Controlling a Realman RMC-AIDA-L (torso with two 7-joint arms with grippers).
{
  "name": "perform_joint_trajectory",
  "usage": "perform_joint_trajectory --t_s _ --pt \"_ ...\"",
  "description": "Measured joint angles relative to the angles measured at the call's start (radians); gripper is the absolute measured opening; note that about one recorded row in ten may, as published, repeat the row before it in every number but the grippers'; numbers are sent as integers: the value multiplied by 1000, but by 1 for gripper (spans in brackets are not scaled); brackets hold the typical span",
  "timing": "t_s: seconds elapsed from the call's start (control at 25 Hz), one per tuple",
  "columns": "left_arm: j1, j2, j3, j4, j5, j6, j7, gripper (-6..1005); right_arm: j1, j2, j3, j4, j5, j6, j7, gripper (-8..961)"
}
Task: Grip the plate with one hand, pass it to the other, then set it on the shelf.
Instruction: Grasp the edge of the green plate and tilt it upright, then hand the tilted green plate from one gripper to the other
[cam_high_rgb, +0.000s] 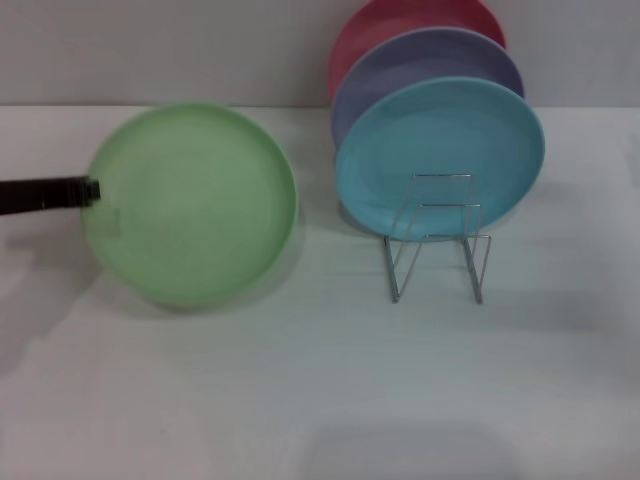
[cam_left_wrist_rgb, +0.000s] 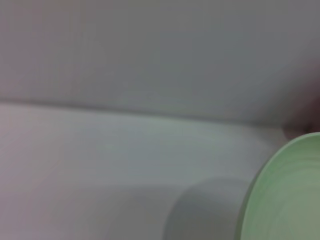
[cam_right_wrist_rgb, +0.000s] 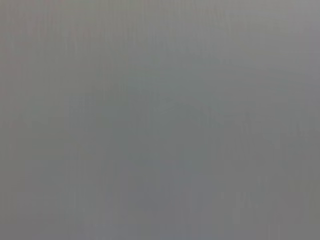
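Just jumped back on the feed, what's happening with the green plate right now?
The left gripper has the light-green plate by its left rim, holding it up tilted toward the camera, left of the wire shelf. The shelf already carries a turquoise plate, a lavender plate and a red plate. The right gripper is not in view, so the handover has not started.

Left end effector (cam_high_rgb: 92, 190) reaching in level from the left edge, clamped on a rim
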Motion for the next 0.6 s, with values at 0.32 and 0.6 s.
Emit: perform_joint_trajectory --t_s 0.32,0.6 --pt "22 0 68 65 -74 253 115 39 0 0 0 0 -2 21 -8 551" --pt "67 -1 172 109 -93 546 132 38 4 2 1 0 3 33 -3 552"
